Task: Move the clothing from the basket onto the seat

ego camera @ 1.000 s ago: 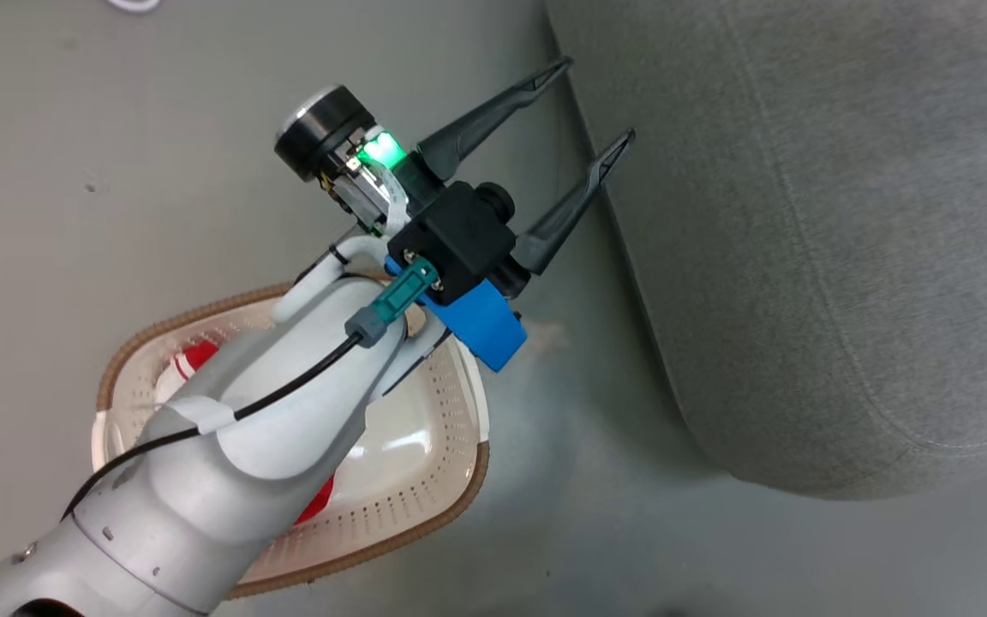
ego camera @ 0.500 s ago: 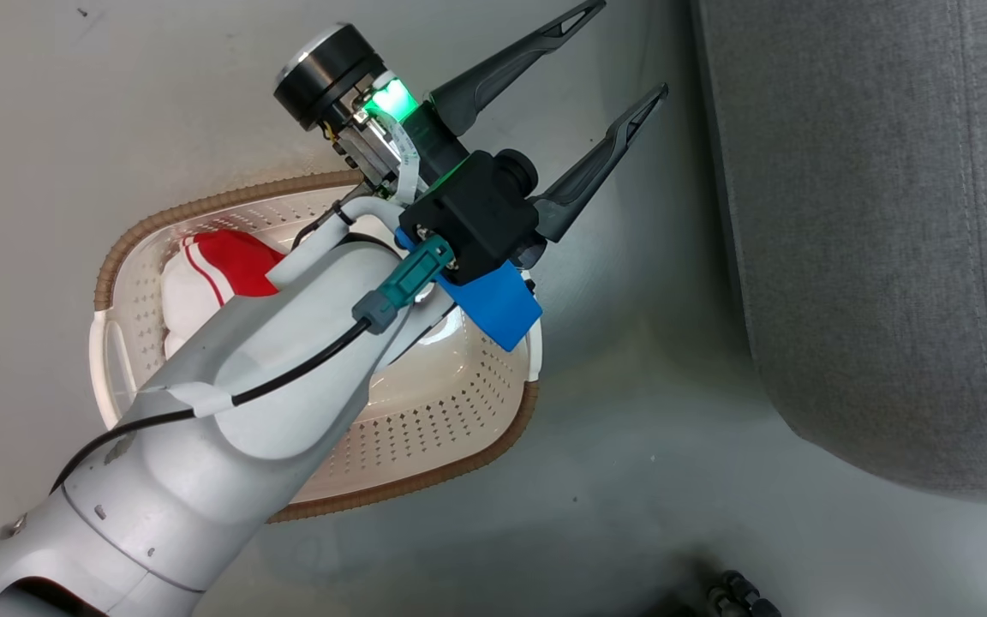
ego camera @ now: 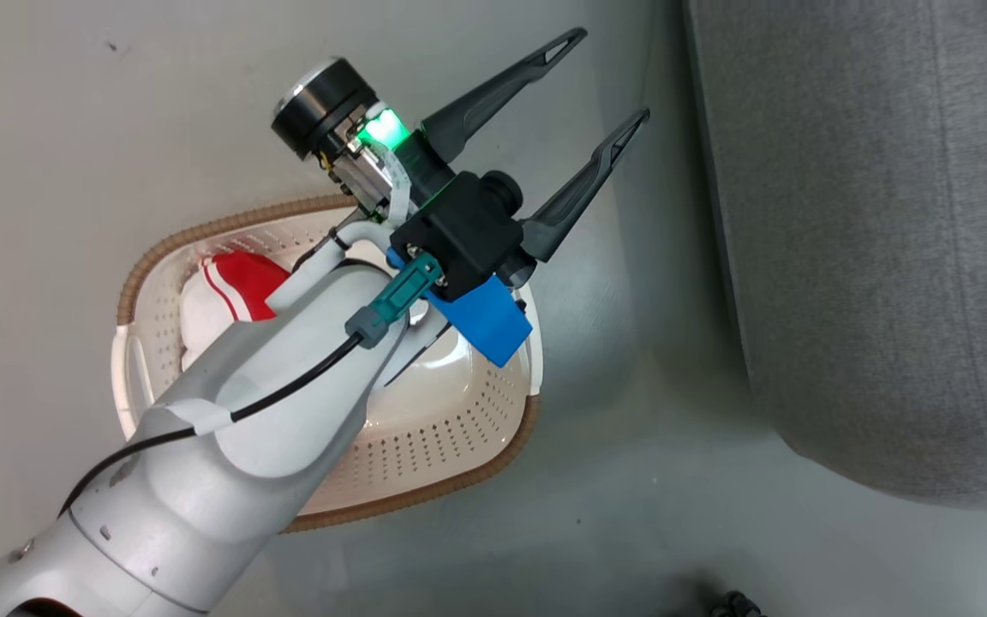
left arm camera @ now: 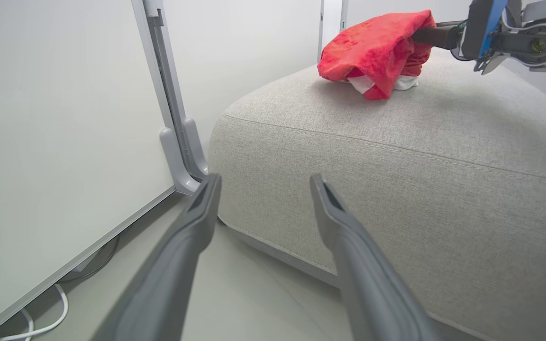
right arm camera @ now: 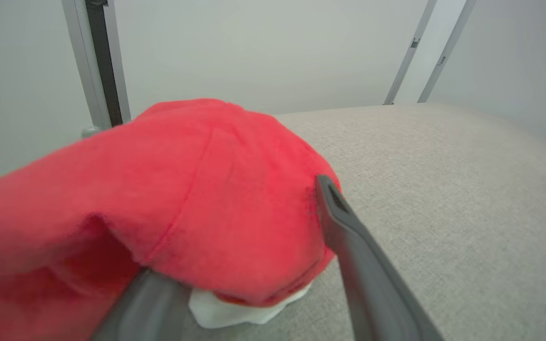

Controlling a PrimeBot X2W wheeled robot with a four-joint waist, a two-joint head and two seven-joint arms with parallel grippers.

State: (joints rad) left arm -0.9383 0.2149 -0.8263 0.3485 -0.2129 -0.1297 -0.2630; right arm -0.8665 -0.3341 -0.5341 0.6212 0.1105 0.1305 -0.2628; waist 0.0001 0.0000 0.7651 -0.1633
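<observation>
A red piece of clothing point(left arm camera: 377, 47) with white underneath lies bunched on the light-grey seat point(left arm camera: 396, 156). My right gripper point(left arm camera: 420, 35) reaches into it from the right. In the right wrist view the gripper point(right arm camera: 235, 222) is open, the clothing point(right arm camera: 183, 199) draped over its left finger and the seat point(right arm camera: 443, 189) beneath. More red and white clothing point(ego camera: 241, 278) sits in the cream basket point(ego camera: 228, 224), partly hidden by my left arm. My left gripper point(ego camera: 615, 73) is open and holds nothing, above the floor between basket and seat point(ego camera: 870, 257). The left wrist view shows this gripper point(left arm camera: 264, 179) facing the seat's side.
A white wall panel with a grey metal post point(left arm camera: 168, 118) stands left of the seat, and a white cable point(left arm camera: 40, 322) lies on the floor below it. A dark object point(ego camera: 733, 604) shows at the bottom edge of the head view.
The head camera has moved, so the basket and seat sit differently in the picture and more of the basket's clothing shows. My left gripper stays open but has moved lower.
</observation>
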